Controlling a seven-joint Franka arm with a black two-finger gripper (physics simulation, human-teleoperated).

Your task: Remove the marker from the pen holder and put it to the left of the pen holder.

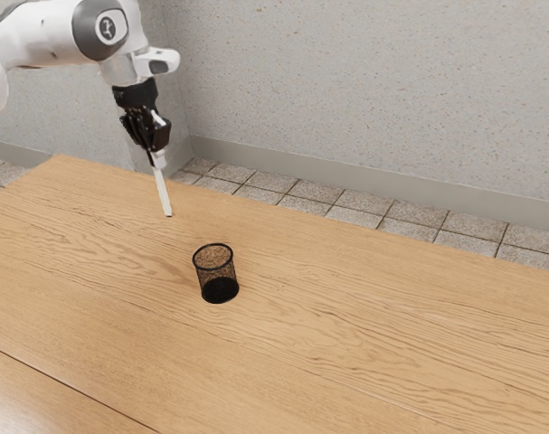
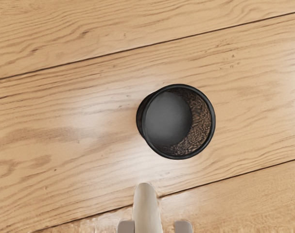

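Marker (image 1: pixel 165 194) hangs clamped in your tool (image 1: pixel 156 155), beyond the pen holder (image 1: pixel 217 276), toward the exterior view's left; tilt it flatter before you release. In the wrist view, keep its tip clear of the rim (image 2: pixel 214 121) while lowering.

The upright pen holder (image 1: pixel 220 289) stood in the way on the table (image 1: pixel 392 362); bare passing room surrounded it, reaching the far edge and stretching widest toward the exterior view's right.

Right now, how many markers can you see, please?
1: a white marker, held in my gripper, pointing down above the table. I see none inside the pen holder.
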